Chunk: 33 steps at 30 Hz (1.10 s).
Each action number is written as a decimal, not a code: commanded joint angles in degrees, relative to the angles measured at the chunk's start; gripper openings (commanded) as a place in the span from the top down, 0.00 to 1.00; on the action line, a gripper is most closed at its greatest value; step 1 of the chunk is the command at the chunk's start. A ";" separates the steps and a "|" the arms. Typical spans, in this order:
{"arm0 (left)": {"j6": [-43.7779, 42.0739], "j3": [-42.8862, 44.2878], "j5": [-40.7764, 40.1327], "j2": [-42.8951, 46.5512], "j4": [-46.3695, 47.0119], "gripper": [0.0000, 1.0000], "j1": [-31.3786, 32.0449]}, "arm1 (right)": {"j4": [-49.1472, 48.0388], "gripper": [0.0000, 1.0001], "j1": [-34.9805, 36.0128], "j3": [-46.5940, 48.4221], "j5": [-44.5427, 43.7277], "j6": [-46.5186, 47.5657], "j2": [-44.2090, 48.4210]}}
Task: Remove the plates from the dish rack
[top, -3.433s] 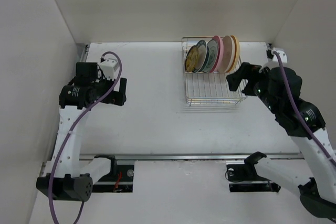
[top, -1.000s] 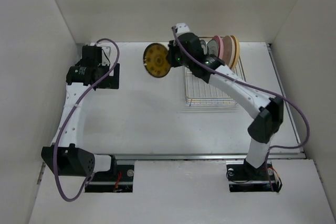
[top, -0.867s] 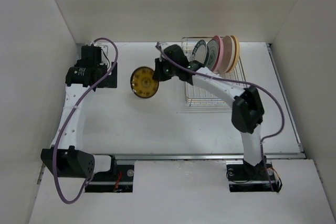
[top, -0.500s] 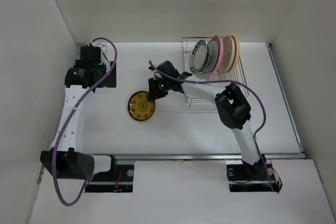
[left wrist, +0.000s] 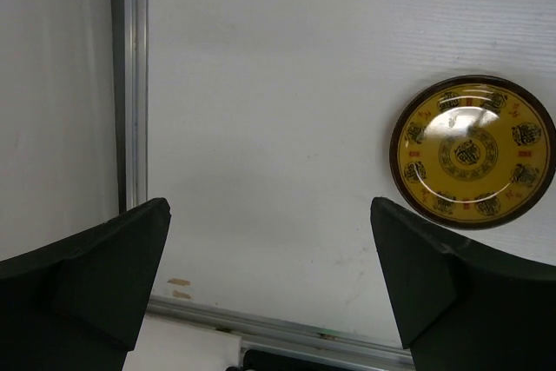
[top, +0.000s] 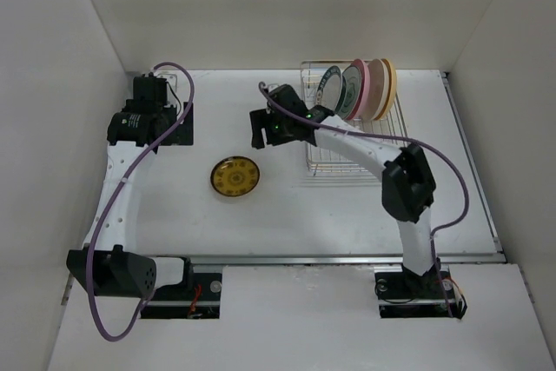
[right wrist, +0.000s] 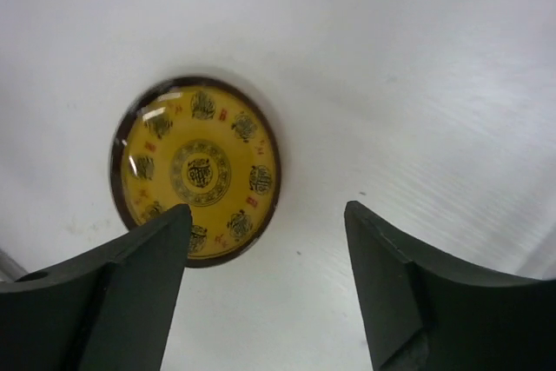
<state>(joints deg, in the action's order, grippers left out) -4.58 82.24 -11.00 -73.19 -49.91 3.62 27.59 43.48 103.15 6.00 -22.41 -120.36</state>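
Counting one of six out: small yellow patterned plate [top: 234,177] flat on worktop [top: 287,206], face up, well apart from dish rack [top: 352,149]. Five plates [top: 358,89] left, standing on edge in slots at rack's far end. Right claw [top: 258,128] spread, empty, hovering above yellow plate, no contact. Left claw [top: 184,123] spread wide, empty, off to side. Plates round, glossy, probably glazed ceramic; yellow one dark-rimmed. Rack thin silver wire, grid base. Worktop matte white.
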 commanded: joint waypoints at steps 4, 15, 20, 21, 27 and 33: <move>0.27 -0.15 1.07 2.08 0.52 0.00 -0.19 | 5.88 0.18 -3.75 4.86 -35.50 1.14 14.18; -0.25 -0.15 2.74 1.56 0.52 0.00 -0.19 | 11.00 0.32 -18.87 19.10 -38.70 1.14 2.50; -0.25 -0.67 3.97 1.03 0.52 0.00 -0.19 | 7.30 0.39 -19.49 19.10 -35.54 2.19 -1.46; -0.25 -0.67 3.97 1.03 0.52 0.00 -0.19 | 6.52 0.41 -19.49 19.10 -35.53 2.20 -2.16; -0.25 -0.67 5.03 0.50 0.52 0.00 -0.19 | 3.35 0.51 -19.49 16.82 -34.92 2.20 -2.69; -0.25 -1.20 6.17 0.50 0.52 0.00 -0.19 | 3.34 0.93 -19.49 15.77 -39.74 2.20 -2.70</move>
<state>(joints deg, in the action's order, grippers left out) -4.62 81.67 -6.02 -73.10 -49.93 3.62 34.30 23.97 119.15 -31.16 -19.88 -124.53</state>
